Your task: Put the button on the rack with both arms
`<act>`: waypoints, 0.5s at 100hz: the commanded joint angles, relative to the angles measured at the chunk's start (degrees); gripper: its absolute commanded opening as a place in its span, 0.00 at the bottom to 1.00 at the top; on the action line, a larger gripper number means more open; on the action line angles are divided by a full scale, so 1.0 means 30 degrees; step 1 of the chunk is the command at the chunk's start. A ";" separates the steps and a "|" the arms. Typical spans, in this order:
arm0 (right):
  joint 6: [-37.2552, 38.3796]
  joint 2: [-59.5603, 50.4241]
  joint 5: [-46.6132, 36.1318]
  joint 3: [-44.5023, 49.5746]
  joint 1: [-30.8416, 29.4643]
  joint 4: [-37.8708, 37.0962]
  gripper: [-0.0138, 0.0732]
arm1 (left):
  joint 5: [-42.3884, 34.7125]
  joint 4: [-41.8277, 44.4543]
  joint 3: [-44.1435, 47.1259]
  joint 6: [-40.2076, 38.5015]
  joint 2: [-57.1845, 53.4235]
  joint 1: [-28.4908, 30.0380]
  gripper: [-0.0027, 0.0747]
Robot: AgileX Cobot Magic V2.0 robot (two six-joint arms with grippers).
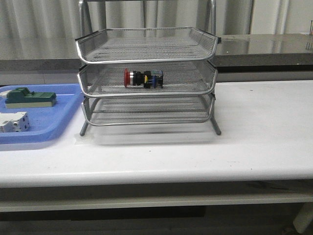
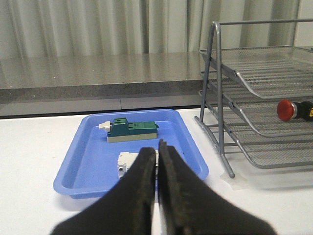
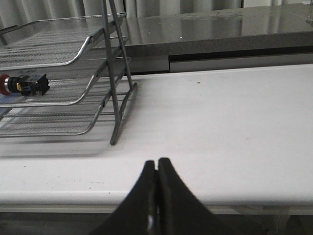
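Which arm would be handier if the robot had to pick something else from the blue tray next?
The left, probably. Its left gripper, shut and empty, faces the blue tray holding the green block and white block. The right gripper looks over bare table beyond the rack, where the button already lies.

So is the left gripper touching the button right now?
Apart. The left wrist view shows the left gripper shut over the blue tray, while the button lies on the rack's middle tier, well away.

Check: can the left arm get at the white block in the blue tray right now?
Probably yes. The white block lies uncovered in the blue tray, just beyond the shut left tool, and nothing stands between them. It would need to open first.
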 commanded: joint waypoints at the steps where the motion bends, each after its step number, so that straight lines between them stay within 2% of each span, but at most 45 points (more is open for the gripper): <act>1: -0.0198 -0.0324 -0.1694 -0.0324 -0.0132 -0.0002 0.08 | -0.2156 0.0146 -0.0001 -0.0385 -0.0411 0.0179 0.04; 18: -0.0198 -0.0307 -0.1694 -0.0324 -0.0132 -0.0005 0.08 | -0.3316 0.0396 0.1061 -0.0809 -0.0852 0.0402 0.04; 50: -0.0198 -0.0307 -0.1694 -0.0324 -0.0132 -0.0005 0.08 | -0.3142 0.0560 0.1061 -0.1127 -0.0852 0.0402 0.04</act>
